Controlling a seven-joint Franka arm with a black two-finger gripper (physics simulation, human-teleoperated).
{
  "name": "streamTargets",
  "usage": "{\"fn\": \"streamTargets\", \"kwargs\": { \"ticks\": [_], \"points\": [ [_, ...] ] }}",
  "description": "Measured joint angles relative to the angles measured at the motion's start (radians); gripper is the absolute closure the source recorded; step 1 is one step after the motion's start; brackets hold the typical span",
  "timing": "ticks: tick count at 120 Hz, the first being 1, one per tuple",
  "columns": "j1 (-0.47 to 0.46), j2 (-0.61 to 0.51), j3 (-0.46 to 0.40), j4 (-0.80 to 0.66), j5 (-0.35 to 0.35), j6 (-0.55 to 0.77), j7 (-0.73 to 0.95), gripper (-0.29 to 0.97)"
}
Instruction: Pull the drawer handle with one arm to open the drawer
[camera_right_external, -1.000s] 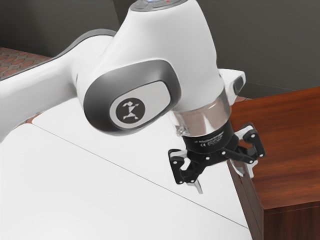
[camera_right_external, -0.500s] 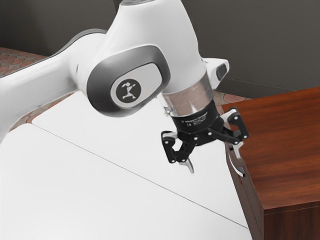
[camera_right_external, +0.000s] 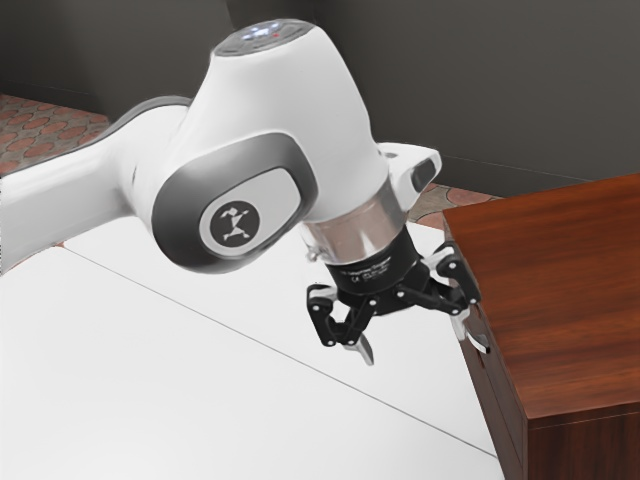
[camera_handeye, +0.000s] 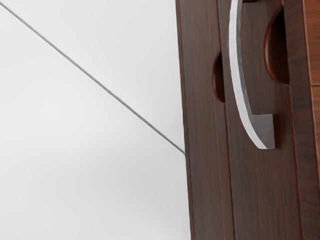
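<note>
Handle (camera_handeye: 237, 75) on drawer front (camera_handeye: 255, 195), just beside tool (camera_right_external: 420, 348), jaws spread wide.

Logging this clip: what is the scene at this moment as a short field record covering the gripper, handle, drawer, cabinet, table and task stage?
gripper: open, fingers spread, holding nothing, low beside the cabinet's front
handle: silver curved bar, not gripped; one finger is near it, contact unclear
drawer front: dark wood, not visibly pulled out
cabinet: red-brown wood, at the exterior view's right
table: white, crossed by a thin seam
task stage: approach; pull not yet begun
</note>
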Motion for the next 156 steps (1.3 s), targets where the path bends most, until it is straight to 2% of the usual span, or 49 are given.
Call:
{"fn": "streamTargets", "kwargs": {
  "ticks": [24,60,80,127,156],
  "points": [
    [0.004,0.034,0.013,0.002,-0.027,0.031,0.037,0.0],
    [0.037,0.138,0.016,0.105,-0.037,0.021,0.09,0.0],
    [0.029,0.119,0.048,0.092,-0.035,-0.001,0.11,0.0],
    [0.059,0.126,0.06,0.072,-0.027,0.017,0.16,0.0],
    [0.052,0.127,0.079,0.023,-0.078,0.085,0.205,0.0]
  ]
}}
